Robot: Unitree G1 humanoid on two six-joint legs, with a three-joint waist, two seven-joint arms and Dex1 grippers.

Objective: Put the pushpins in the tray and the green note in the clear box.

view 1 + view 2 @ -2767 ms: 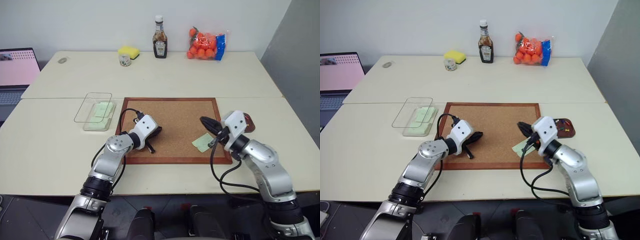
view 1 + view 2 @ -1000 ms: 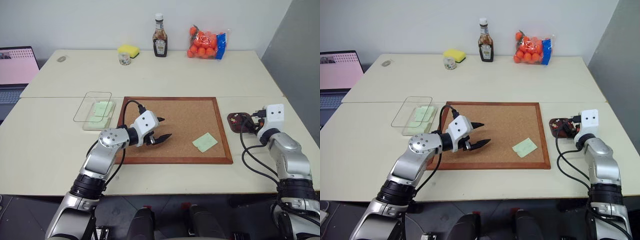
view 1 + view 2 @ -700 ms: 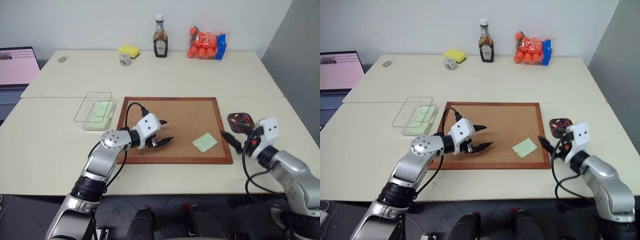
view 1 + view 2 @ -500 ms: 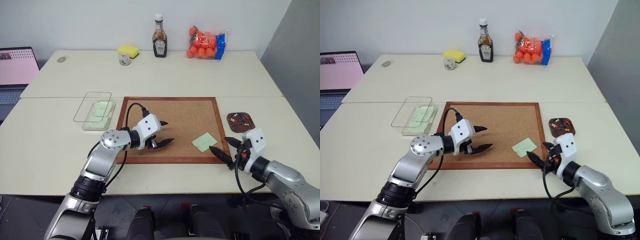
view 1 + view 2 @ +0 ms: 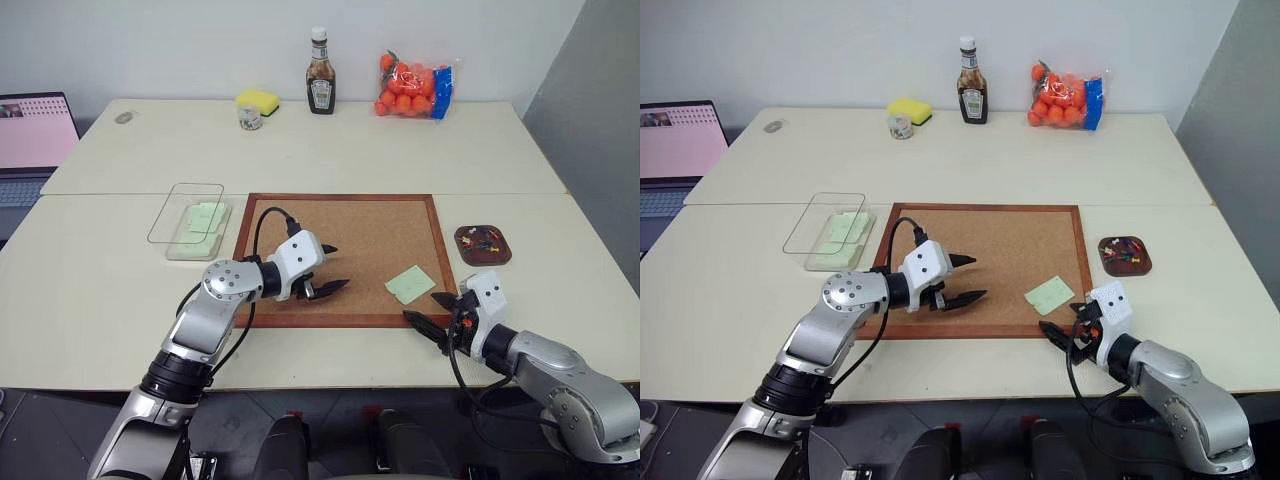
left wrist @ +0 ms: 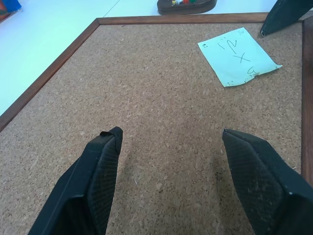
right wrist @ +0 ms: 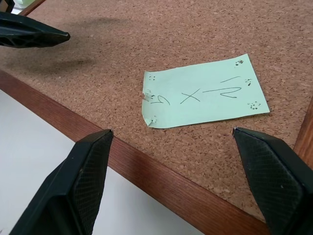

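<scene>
The green note (image 5: 410,284) lies flat on the corkboard (image 5: 350,225) near its front right corner, with pen marks on it (image 7: 205,93). My right gripper (image 5: 425,308) is open just in front of the note at the board's near frame, with nothing between its fingers. My left gripper (image 5: 335,268) hovers open and empty over the board's left part, pointing towards the note (image 6: 239,56). The tray (image 5: 483,243) sits right of the board with coloured pushpins (image 5: 487,238) in it. The clear box (image 5: 190,222) stands left of the board, open, with pale green paper inside.
Along the table's far edge are a sauce bottle (image 5: 320,88), a yellow sponge (image 5: 257,102), a small jar (image 5: 249,119) and a bag of oranges (image 5: 412,88). A laptop (image 5: 35,135) is at the far left.
My right arm has swung from beside the tray back and leftward to the board's front edge by the note, its gripper now open. The left gripper has kept its place.
</scene>
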